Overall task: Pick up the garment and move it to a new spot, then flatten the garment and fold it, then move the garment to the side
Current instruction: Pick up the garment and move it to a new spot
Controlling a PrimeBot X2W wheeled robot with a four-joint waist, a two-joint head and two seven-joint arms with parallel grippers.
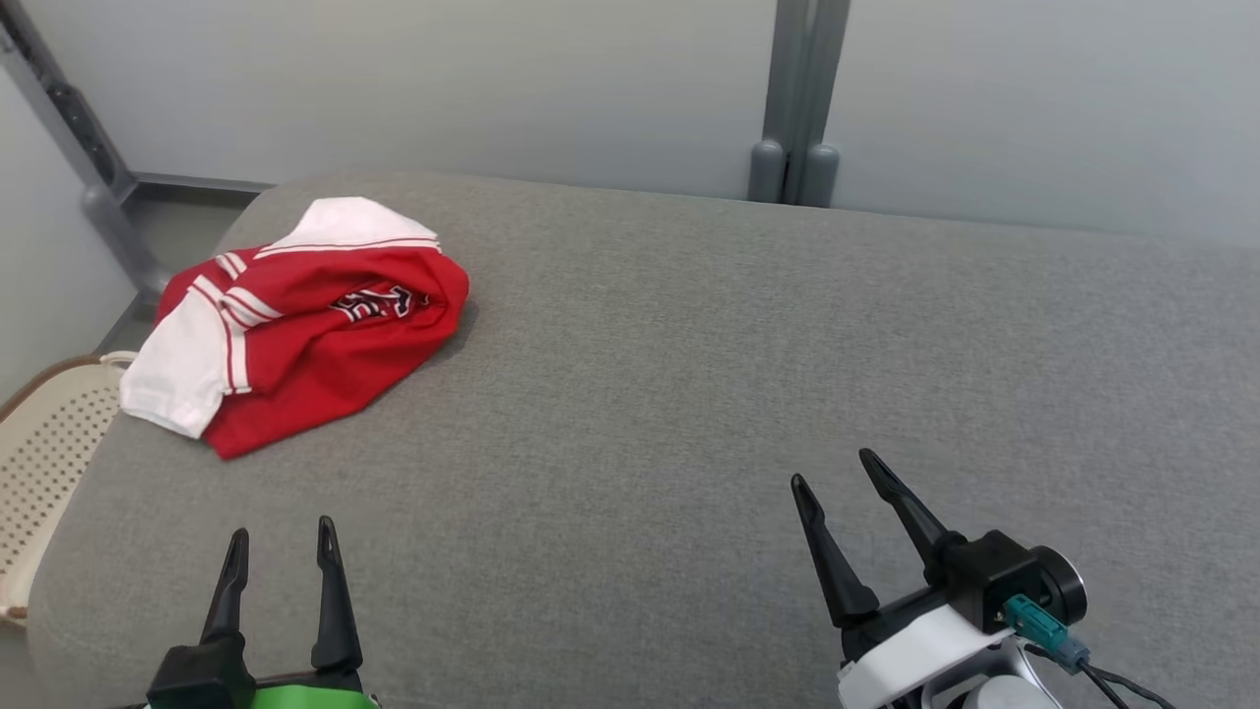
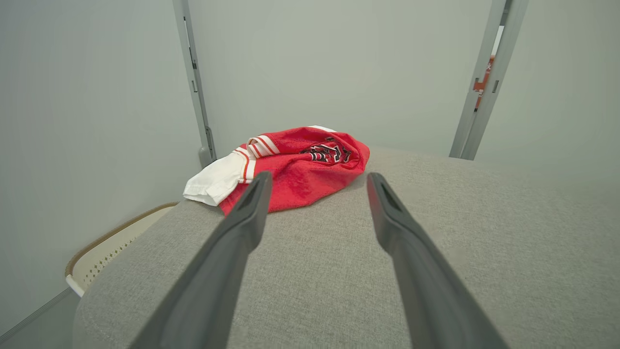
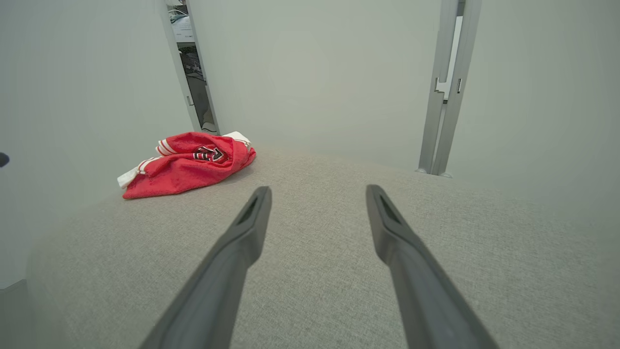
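Grey, coarse-woven upholstery covered the broad padded surface (image 1: 689,394), which had rounded corners and a far edge lying close to pale wall panels and a pair of grey metal posts (image 1: 792,98). The garment (image 1: 315,325) lay bunched at the far left corner. It was a soft red jersey with white, red-striped sleeves and dark lettering half lost in a fold. Its long axis ran slantwise, from a limp white sleeve at the left edge to a rounded red bulk farther in. Beside that edge, lower down, stood a cream perforated basket (image 1: 49,453). A wide stretch of grey weave lay between the heap and the near side. Over the near side the left gripper (image 1: 282,530) pointed its slim dark fingers towards the jersey, parted and holding nothing. The right gripper (image 1: 832,469), well apart to the right, leaned leftward, its fingers likewise spread and holding nothing.
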